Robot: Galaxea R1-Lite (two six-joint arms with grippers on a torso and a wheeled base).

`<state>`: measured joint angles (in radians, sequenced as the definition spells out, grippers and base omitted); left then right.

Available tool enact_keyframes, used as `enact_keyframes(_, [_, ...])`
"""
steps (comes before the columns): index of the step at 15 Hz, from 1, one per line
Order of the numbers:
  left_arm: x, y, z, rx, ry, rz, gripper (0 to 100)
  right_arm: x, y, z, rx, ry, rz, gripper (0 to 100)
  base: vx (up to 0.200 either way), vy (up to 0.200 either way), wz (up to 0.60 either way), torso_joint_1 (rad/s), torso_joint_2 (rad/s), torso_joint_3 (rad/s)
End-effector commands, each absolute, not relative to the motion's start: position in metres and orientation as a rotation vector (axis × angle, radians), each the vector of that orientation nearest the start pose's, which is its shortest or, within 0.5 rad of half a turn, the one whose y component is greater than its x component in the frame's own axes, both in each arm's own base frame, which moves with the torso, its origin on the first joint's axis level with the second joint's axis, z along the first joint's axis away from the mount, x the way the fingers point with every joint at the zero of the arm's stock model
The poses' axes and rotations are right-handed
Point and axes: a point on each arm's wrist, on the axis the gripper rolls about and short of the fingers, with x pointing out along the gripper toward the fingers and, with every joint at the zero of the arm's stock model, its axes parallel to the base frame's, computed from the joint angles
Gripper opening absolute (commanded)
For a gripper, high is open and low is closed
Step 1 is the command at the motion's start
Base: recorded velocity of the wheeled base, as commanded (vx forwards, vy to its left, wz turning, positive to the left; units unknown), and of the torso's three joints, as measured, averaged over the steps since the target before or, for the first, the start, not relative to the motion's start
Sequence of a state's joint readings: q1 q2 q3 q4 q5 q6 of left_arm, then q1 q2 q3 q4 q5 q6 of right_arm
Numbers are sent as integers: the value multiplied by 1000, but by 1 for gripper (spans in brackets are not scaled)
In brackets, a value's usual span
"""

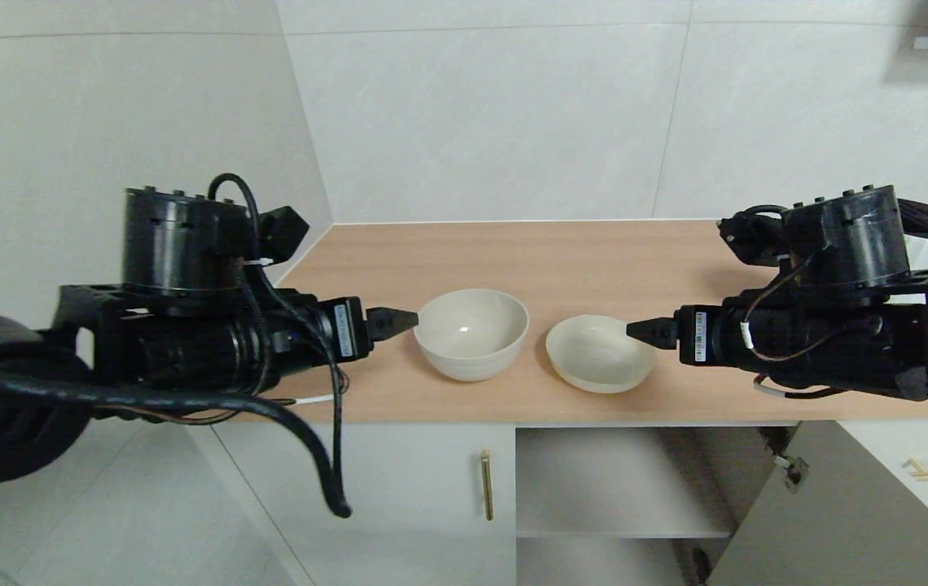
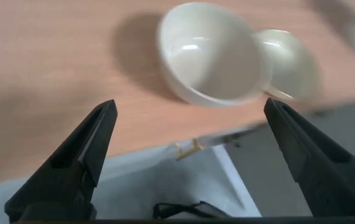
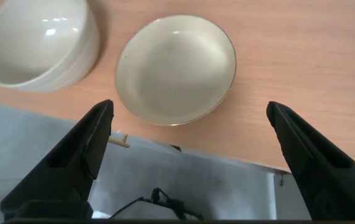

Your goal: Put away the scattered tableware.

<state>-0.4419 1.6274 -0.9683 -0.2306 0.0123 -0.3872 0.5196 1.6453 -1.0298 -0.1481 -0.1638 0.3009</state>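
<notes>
1. The left gripper [image 1: 405, 320] hangs level at the rim of the deep bowl [image 1: 472, 332], fingers spread wide, with nothing held. Judged from this, the step in hand is the first grasp. One finger should go inside the near wall and one outside, pinching the rim rather than pushing it.
2. The deep bowl stands upright on the wooden counter [image 1: 513, 252], near the front edge. Pushing it rightward would knock it into its neighbour, so a lift straight up looks safer.
3. The shallow bowl [image 1: 599, 352] sits just beside the deep one, a narrow gap between them, and closer to the counter's front edge. Its low, flared wall offers little to grip, so the rim wants a firm, deep bite.
4. The right gripper [image 1: 641, 330] points at the shallow bowl's right rim, fingers likewise wide apart and empty.
5. Edges: on the left, the tiled wall [image 1: 106, 122] stands close behind the left arm, leaving little room to swing outward. The front edge is a drop risk for both bowls.
6. Open room: the back of the counter is bare wood. Below the shallow bowl, an open cupboard [image 1: 594, 480] with a shelf probably receives the bowls. Its door [image 1: 806, 505] stands swung out to the right, in the right arm's way down.
</notes>
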Motion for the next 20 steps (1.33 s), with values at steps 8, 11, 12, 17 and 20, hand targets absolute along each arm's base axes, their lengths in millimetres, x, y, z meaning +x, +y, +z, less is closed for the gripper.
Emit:
enact_keyframes(8, [325, -163, 164, -391, 588, -173, 100, 267, 149, 204, 127, 519, 271, 100, 0, 0, 0, 0, 0, 0])
enact_keyframes(11, [333, -166, 157, -394, 593, -147, 100, 266, 148, 204, 124, 520, 270, 100, 0, 0, 0, 0, 0, 0])
enact_keyframes(12, [335, -167, 156, -409, 596, -142, 100, 266, 148, 204, 124, 521, 270, 100, 0, 0, 0, 0, 0, 0])
enact_keyframes(17, [337, -169, 156, -424, 596, -139, 0, 266, 148, 204, 126, 520, 270, 100, 0, 0, 0, 0, 0, 0])
enact_keyframes(20, [335, -168, 160, -430, 587, -142, 0, 266, 148, 205, 126, 518, 270, 100, 0, 0, 0, 0, 0, 0])
